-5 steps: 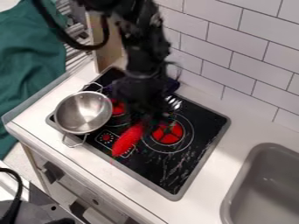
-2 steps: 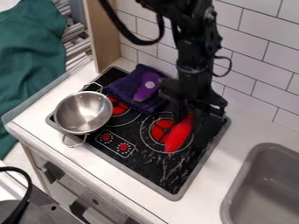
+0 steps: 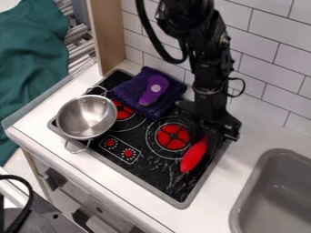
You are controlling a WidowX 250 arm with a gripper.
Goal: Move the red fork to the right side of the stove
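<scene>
The black gripper [image 3: 211, 133] hangs over the right part of the stove [image 3: 159, 178], shut on the red fork [image 3: 193, 157]. The fork's thick red part slants down and toward the front from the gripper, right of and in front of the right red burner. The gripper covers the fork's other end. Whether the red part touches the stove top, I cannot tell.
A metal pot [image 3: 87, 117] stands at the stove's left. Behind it to the right lies a purple cloth [image 3: 128, 93] with a purple toy [image 3: 155, 89] on it. A grey sink [image 3: 276, 195] is at the right, a tiled wall [image 3: 267, 68] behind.
The gripper has moved right across the stove with the red fork in it, then slightly toward the front. The purple cloth and toy, earlier mostly behind the arm, now show.
</scene>
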